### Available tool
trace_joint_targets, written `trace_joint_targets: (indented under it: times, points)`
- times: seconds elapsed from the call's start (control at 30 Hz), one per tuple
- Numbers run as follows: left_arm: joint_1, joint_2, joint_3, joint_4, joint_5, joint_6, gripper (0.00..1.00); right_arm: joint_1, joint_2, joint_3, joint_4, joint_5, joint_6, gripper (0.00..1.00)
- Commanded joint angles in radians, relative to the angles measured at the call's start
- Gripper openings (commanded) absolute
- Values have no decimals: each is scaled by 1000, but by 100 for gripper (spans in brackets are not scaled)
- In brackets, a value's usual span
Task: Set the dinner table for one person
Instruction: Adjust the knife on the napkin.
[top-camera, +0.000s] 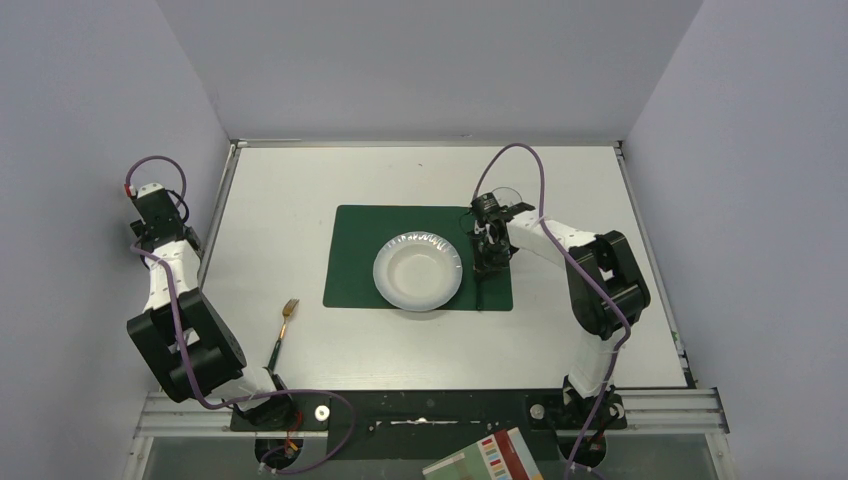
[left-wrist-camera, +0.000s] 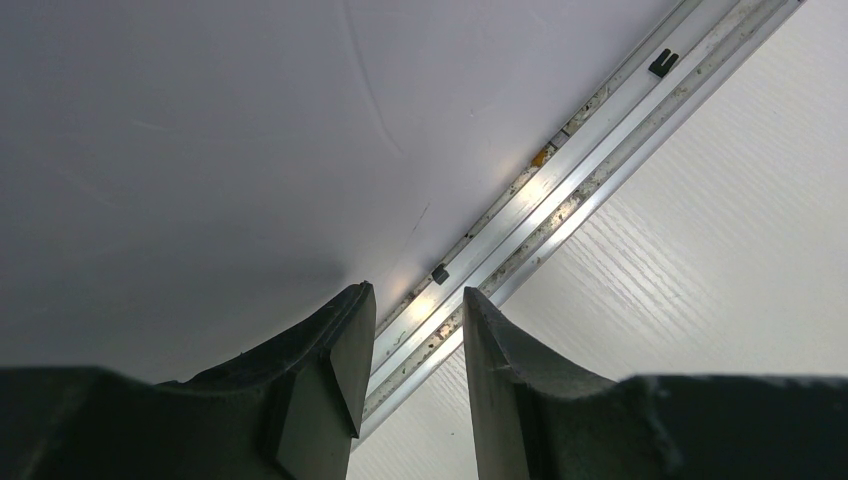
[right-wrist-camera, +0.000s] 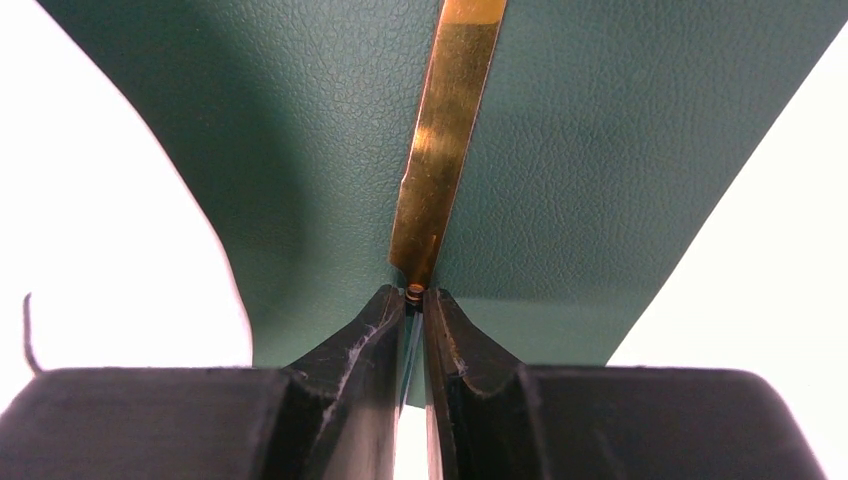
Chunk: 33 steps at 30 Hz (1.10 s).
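- Beside the plate (top-camera: 418, 276), near the placemat's (top-camera: 350, 262) right edge, my right gripper (right-wrist-camera: 416, 299) pinches a gold knife (right-wrist-camera: 445, 140).
- Left gripper (left-wrist-camera: 415, 294): half-open, empty, over the dinner table (left-wrist-camera: 720, 250) rim (left-wrist-camera: 560, 190), wall (left-wrist-camera: 200, 150) alongside.

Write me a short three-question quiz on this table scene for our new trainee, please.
1. True or false: the fork lies on the green mat.
2. Which tool holds the knife? A: left. B: right. C: neither.
3. Fill in: the white plate sits on the ____.
Key: 1. False; it lies on the bare table, left of the mat. 2. B; the right tool is shut on it. 3. Mat.
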Motion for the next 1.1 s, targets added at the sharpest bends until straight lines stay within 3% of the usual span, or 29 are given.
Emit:
trace_joint_targets:
  times: [0.0, 0.9, 1.07]
  points:
    - [1, -9, 38, 28, -9, 7, 37, -1, -35, 57, -11, 19, -14, 13]
    - [1, -6, 40, 24, -6, 7, 37, -1, -34, 52, -25, 23, -2, 15]
    - [0, -5, 40, 22, -5, 6, 37, -12, -75, 126, -10, 103, -29, 6]
